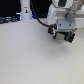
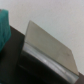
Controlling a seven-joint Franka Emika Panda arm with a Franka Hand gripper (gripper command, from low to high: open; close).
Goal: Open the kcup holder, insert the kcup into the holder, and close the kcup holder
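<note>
In the exterior view my gripper (image 1: 63, 36) hangs above the white table at the exterior view's right. Its dark fingers have green pads that stand apart, and no kcup can be made out between them. In the blurred wrist view a green shape that is one of the finger pads shows at the frame's edge. Beside it is a black part with a pale grey sloping face, which is at the gripper. No drawer or handle can be made out. The holder does not show in either view.
The white table (image 1: 30, 57) fills most of the exterior view. A white upright post (image 1: 25, 10) stands at the back with dark clutter and a blue light along the far edge. A black cable (image 1: 40, 20) loops to the arm.
</note>
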